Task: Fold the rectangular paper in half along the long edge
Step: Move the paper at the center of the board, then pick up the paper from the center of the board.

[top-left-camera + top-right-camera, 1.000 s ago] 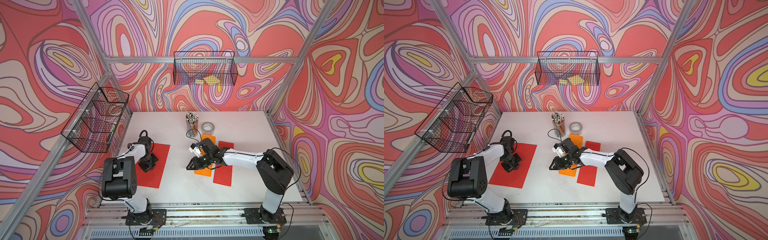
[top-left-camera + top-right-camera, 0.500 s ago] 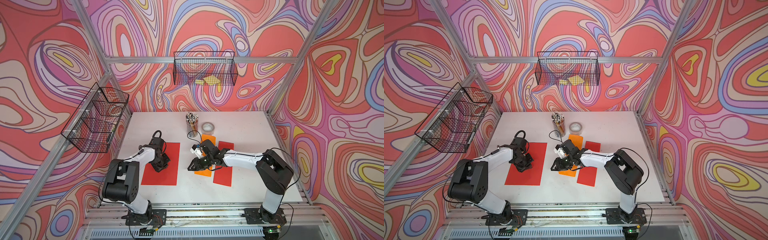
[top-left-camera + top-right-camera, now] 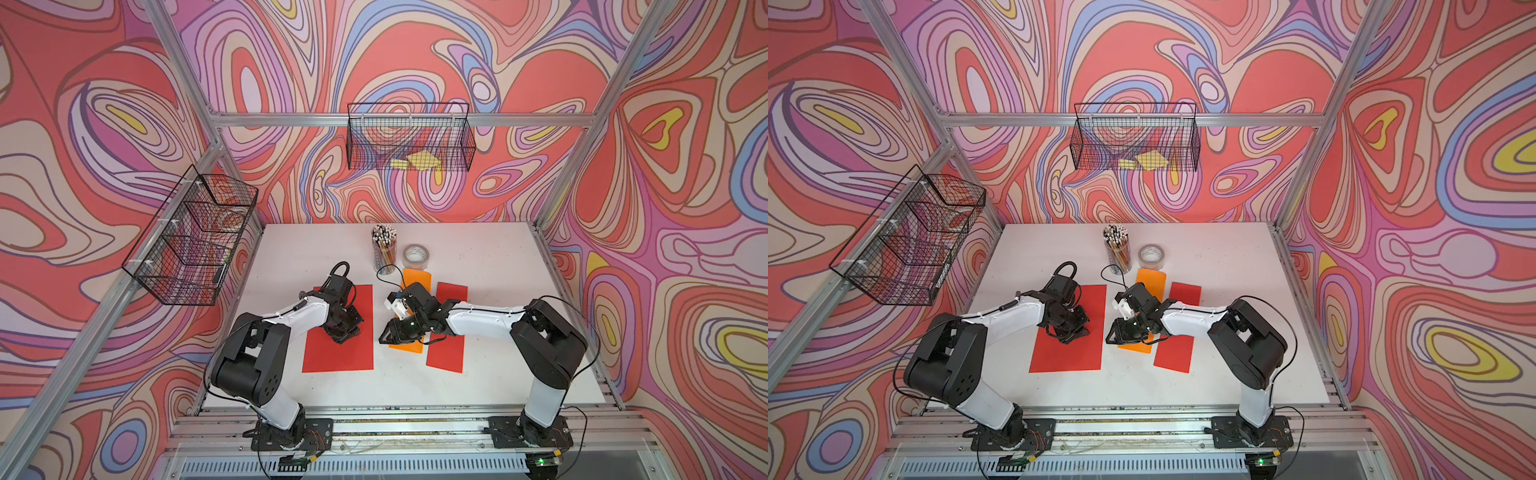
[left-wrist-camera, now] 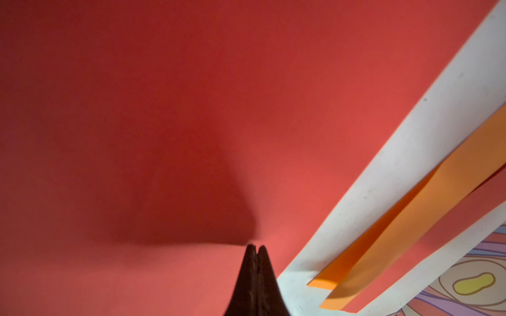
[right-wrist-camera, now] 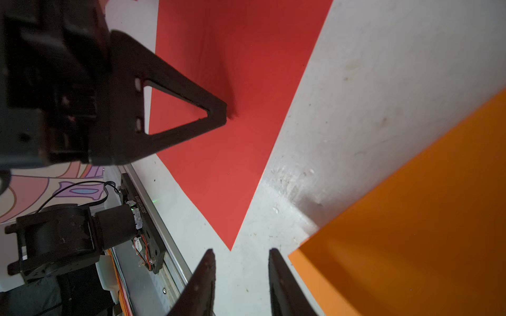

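Touching red sheet (image 3: 338,353) tip-down: left claw (image 4: 256,247), pinched tight, empty. Right claw (image 5: 241,251) partly spread, holding nothing, over bare table (image 5: 342,109) beside orange sheet (image 5: 410,219).

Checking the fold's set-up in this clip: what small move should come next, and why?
Probably ease the right gripper down to the corner of the wide red sheet and pinch it. Its jaws stand open and empty over bare table, with that corner just ahead, while the shut left gripper rests its tips on the sheet, which lies flat and unfolded.
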`<state>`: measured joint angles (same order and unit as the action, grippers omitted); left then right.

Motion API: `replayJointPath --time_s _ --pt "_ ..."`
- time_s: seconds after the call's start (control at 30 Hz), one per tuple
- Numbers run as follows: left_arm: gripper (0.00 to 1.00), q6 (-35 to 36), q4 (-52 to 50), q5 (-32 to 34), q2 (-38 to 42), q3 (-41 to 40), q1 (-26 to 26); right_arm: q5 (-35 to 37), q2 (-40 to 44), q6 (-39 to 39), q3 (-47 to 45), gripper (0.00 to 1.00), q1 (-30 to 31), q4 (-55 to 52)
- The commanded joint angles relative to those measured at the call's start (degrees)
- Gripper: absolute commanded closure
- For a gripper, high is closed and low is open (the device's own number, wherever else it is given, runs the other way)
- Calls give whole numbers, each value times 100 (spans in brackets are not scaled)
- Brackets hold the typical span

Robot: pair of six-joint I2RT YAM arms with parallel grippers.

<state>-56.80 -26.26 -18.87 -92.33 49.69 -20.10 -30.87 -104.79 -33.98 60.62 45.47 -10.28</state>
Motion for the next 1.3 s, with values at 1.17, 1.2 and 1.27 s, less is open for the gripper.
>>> replayJointPath --time_s 1.17,1.2,1.27 --pt "100 620 -194 332 895 -1198 1734 122 -1406 213 1463 40 24 -701" --pt "100 617 -153 309 864 -1239 1730 98 -1460 208 1492 40 19 -703" --pt "100 591 -75 275 808 -1317 1729 -11 -1567 186 1539 40 23 -699"
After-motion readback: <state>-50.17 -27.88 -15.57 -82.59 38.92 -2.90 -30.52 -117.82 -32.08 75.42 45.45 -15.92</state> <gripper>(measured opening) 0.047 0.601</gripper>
